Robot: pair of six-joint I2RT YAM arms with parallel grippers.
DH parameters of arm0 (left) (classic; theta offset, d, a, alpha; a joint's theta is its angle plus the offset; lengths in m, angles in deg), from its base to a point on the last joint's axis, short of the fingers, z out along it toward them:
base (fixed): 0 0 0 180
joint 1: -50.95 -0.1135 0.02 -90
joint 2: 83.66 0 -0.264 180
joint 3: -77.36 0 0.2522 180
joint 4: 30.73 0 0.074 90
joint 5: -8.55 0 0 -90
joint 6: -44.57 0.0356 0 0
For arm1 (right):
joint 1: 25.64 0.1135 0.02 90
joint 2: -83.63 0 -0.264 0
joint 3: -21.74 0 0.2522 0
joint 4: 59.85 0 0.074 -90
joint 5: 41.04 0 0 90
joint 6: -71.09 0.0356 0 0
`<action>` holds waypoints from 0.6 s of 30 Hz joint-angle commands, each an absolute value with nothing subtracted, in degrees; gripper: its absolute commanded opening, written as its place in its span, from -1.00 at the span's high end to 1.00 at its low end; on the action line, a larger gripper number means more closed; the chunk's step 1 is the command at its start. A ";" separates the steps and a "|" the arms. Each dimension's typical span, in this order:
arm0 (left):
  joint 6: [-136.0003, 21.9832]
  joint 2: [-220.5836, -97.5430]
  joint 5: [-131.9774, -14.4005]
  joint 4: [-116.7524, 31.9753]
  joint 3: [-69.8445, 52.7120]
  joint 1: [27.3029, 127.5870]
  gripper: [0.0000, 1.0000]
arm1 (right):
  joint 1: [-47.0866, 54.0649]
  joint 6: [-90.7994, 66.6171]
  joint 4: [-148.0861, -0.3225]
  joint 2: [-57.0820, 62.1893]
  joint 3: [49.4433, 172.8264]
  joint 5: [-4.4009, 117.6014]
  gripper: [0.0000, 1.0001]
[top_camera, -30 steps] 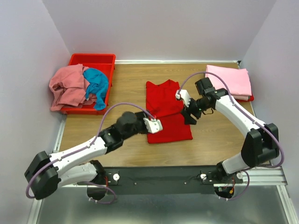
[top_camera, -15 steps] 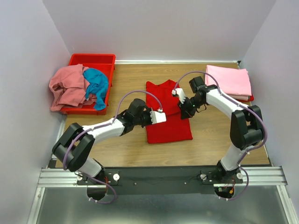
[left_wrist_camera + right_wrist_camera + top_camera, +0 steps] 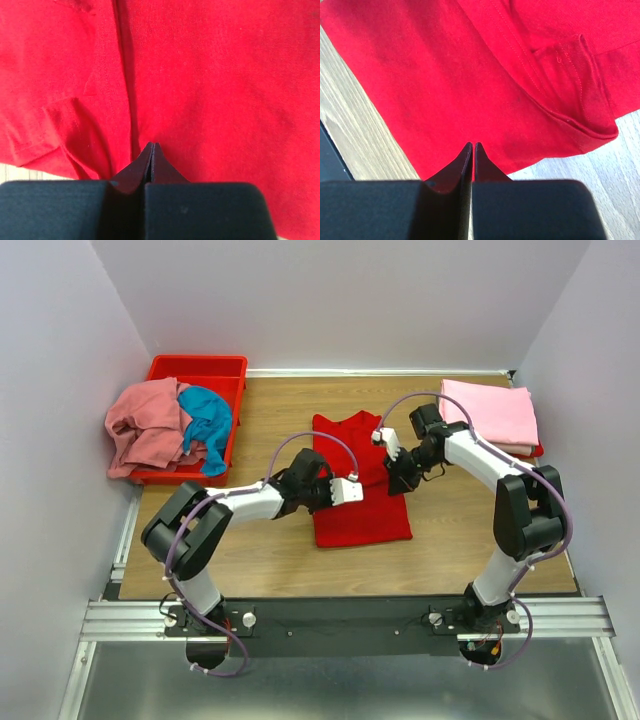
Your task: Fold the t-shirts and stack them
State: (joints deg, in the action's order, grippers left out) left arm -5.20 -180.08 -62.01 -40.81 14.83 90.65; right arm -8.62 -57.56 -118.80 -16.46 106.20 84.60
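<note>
A bright red t-shirt (image 3: 360, 502) lies as a long folded strip in the middle of the table, and it fills the left wrist view (image 3: 225, 90) and the right wrist view (image 3: 445, 85). My left gripper (image 3: 328, 495) sits at its left edge with its jaws pressed fully together (image 3: 152, 145), tips against the cloth and no cloth showing between them. At the shirt's right edge, my right gripper (image 3: 400, 483) is shut with a sliver of red between its jaws (image 3: 472, 145).
A red bin (image 3: 200, 368) at the back left holds a salmon pink shirt (image 3: 145, 425) and a teal blue shirt (image 3: 208, 420), both spilling over its rim. A folded light pink shirt (image 3: 492, 412) lies at the back right. Walls close in on both sides.
Both grippers have closed from wide open. The left arm swung inward to the shirt's left edge, and the right gripper lowered slightly at the right edge.
</note>
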 commanded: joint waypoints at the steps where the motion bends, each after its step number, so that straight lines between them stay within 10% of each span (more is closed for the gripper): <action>1: -4.65 -182.53 -62.46 -42.47 12.02 90.41 1.00 | -8.85 -58.37 -118.35 -17.09 105.29 86.40 0.81; 14: -5.61 -184.64 -76.61 -38.52 7.97 89.79 1.00 | -8.94 -58.46 -118.17 -17.00 104.58 86.05 0.81; 18: -6.93 -185.70 -80.82 -36.85 7.00 89.62 0.63 | -8.94 -58.46 -118.08 -17.18 104.41 85.44 0.81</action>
